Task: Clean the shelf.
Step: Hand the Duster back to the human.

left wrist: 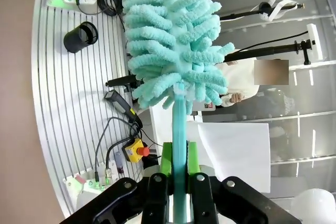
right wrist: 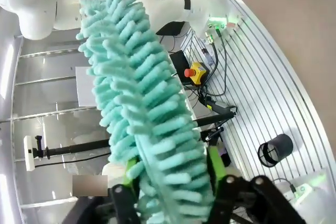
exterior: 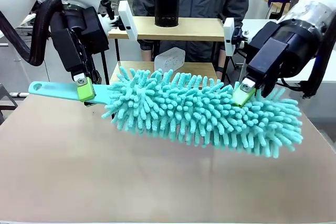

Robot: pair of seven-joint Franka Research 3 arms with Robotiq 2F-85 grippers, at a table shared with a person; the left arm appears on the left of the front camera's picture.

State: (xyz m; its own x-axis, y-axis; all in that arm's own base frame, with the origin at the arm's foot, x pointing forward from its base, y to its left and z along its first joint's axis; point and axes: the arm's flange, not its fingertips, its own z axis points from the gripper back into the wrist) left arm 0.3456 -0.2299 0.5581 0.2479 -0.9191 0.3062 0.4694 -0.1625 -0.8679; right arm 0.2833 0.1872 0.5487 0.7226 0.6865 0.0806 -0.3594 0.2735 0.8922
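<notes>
White table [exterior: 157, 182] (brown mat), bright room

The duster [exterior: 205, 116] is turquoise, with a shaggy head and a plain handle. Both black end effectors carry lime-green pads [exterior: 85, 91]. The shelf [exterior: 176, 29] has pale wooden boards in a black frame, a black cup [exterior: 166, 7] on top. The tabletop [exterior: 105, 177] is beige.

duster [exterior: 205, 114]: soft teal chenille pile; handle smooth plastic
shelf [exterior: 184, 29]: light matt wood boards, thin black metal frame
cup [exterior: 166, 7]: black, matt
table [exterior: 157, 182]: smooth, matt
</notes>
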